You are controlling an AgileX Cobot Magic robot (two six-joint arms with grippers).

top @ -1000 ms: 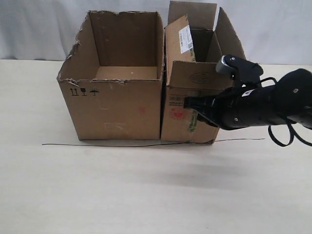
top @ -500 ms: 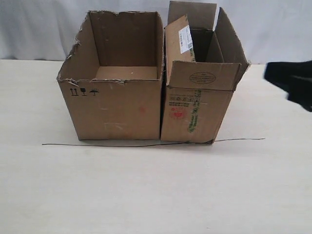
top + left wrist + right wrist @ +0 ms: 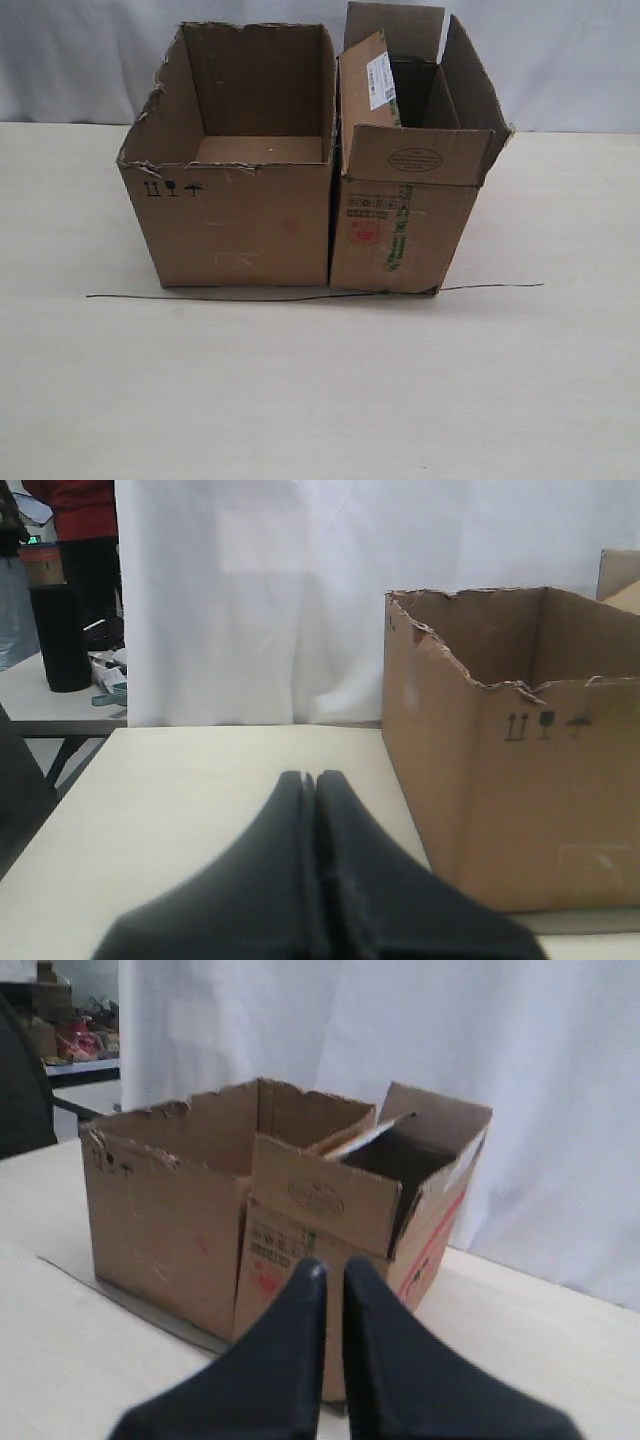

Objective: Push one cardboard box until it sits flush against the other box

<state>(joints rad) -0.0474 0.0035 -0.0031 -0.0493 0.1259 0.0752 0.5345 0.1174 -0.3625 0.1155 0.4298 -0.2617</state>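
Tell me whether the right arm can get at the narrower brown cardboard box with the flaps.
Probably yes. In the right wrist view the right gripper points straight at the narrower brown flapped cardboard box, and nothing stands between them on the pale table, so its way looks free.
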